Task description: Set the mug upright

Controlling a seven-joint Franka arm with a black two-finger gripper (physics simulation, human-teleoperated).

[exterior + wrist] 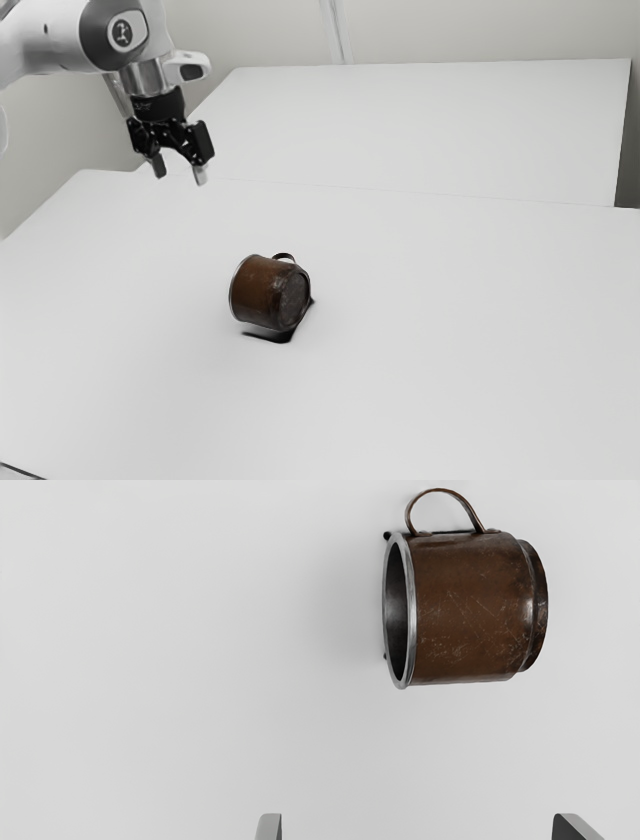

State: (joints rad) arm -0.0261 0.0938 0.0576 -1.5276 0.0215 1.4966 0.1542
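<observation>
One mug on its side, end effector open above the counter

You have a brown metal mug point(262, 294) lying on its side on the white counter point(450, 350), its silvery rim point(412, 615) toward the exterior view's left and its base point(293, 300) turned toward the exterior view's right and the camera. Your end effector point(180, 174) is up in the air over the counter, fingers spread apart with bare space between them, well apart from the mug.

For markings, you can find a round black badge point(122, 33) with a pale emblem on the arm point(62, 35); the emblem is too small to read. The mug's brown wall carries pale scratches.

As for edges, the counter's slanting border runs down toward the exterior view's left, and a thin seam crosses behind the mug, with a second white surface point(430, 130) beyond it. A thin dark line point(20, 470) cuts the exterior view's lower left corner.

For room, you see bare counter around the mug on every side. Its curved handle point(440, 490) lies along the counter on the side away from the fingertips point(270, 827), while the open mouth point(396, 615) faces sideways onto a broad stretch of white surface
</observation>
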